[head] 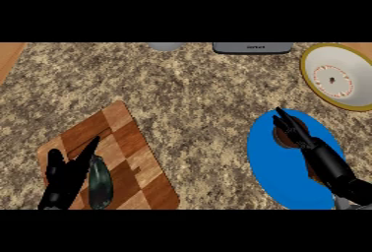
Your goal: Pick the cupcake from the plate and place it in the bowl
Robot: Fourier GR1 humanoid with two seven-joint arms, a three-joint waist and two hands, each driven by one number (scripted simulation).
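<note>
A brown cupcake (281, 140) sits on the upper part of a blue plate (272, 170) at the right of the counter. My right hand (295, 132) lies over the cupcake and hides most of it, with its fingers stretched toward the far edge of the plate and not closed round it. The bowl (357, 59), white with a yellow rim, stands at the far right, beyond the plate. My left hand (64, 174) rests open at the lower left, over a wooden cutting board.
The cutting board (138, 162) lies at the lower left with a dark green vegetable (100, 183) on it beside my left hand. A grey appliance (252, 47) and a grey round object (166, 46) stand at the counter's far edge.
</note>
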